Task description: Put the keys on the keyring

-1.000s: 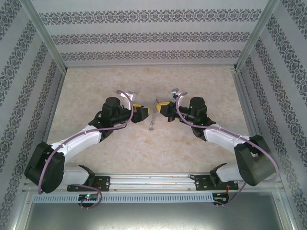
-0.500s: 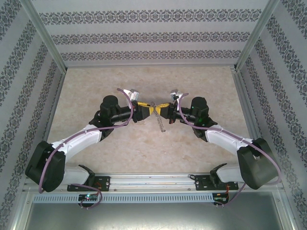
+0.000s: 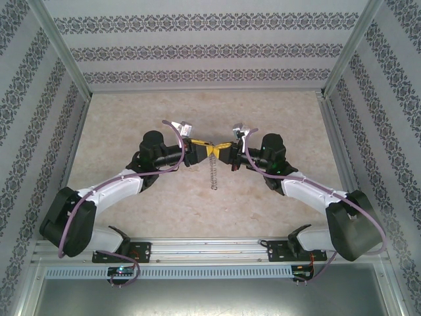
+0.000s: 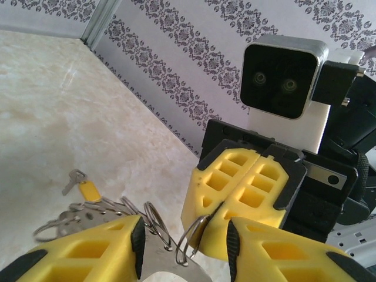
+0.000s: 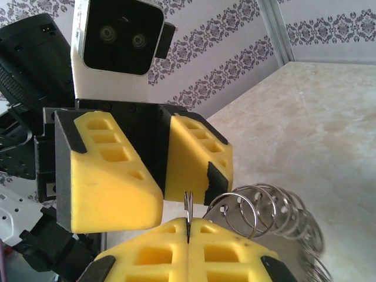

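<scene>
Keyring (image 5: 276, 211): dangling over table (image 3: 131, 217).
Right end effector (image 5: 188, 235): pinches it.
Left end effector (image 4: 183, 235): narrow, grip unclear.
Key (image 4: 88, 189): on table.

The top external camera looks steeply down from above and behind the arm bases, far enough off to take in the whole beige marbled tabletop (image 3: 164, 210). The left wrist camera sits close behind the yellow-fingered left gripper (image 4: 185, 252) and faces the right gripper (image 4: 205, 226) with its boxy white-and-black camera (image 4: 285, 82). The right wrist camera looks back the opposite way, equally close. All three views share the keyring (image 3: 212, 172), a string of silvery wire rings.
</scene>
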Tool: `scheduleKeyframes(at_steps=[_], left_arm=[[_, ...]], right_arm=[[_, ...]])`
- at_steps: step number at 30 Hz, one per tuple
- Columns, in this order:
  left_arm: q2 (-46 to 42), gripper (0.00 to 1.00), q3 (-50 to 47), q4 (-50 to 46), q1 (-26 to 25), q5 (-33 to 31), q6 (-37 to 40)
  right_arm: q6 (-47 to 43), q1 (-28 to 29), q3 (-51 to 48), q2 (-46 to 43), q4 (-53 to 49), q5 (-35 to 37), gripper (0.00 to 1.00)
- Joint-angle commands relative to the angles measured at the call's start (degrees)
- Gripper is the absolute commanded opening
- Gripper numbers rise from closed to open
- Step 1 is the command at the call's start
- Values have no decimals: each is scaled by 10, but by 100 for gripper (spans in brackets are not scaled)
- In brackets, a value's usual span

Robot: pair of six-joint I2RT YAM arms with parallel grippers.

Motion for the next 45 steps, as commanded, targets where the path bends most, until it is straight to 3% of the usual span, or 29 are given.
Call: scheduleKeyframes(at_steps=[1,6,10,12,19,24,26,28,32,38,45], left_arm=[[8,40,8,49,4,18,-14],[6,27,-1,63,4,22,-19],[1,25,-9,69,4,22,-20],[-2,19,-11,69,4,23,-20],[-5,17,-17,69,4,34,-19],[-10,2,-21,62,3,36,-9],[-15,0,-21,51,2,35,1],[-21,0,-26,48,3,28,15],[-41,0,-36,53,3,12,48],[-53,0,-57,111,3,-15,85],[-27,0,-66,201,-1,-20,134]], right_arm=[[3,5,16,-11,28,-12,0],[2,5,19,-3,28,-6,0],[1,5,21,3,28,-2,0],[2,5,23,5,28,1,0],[2,5,29,11,28,8,0],[4,5,29,11,12,14,0],[9,2,29,7,11,20,0],[18,-7,25,-4,10,26,26],[22,-39,4,-65,-31,66,46],[33,-65,-36,-146,-105,150,54],[50,-67,-86,-178,-102,164,55]])
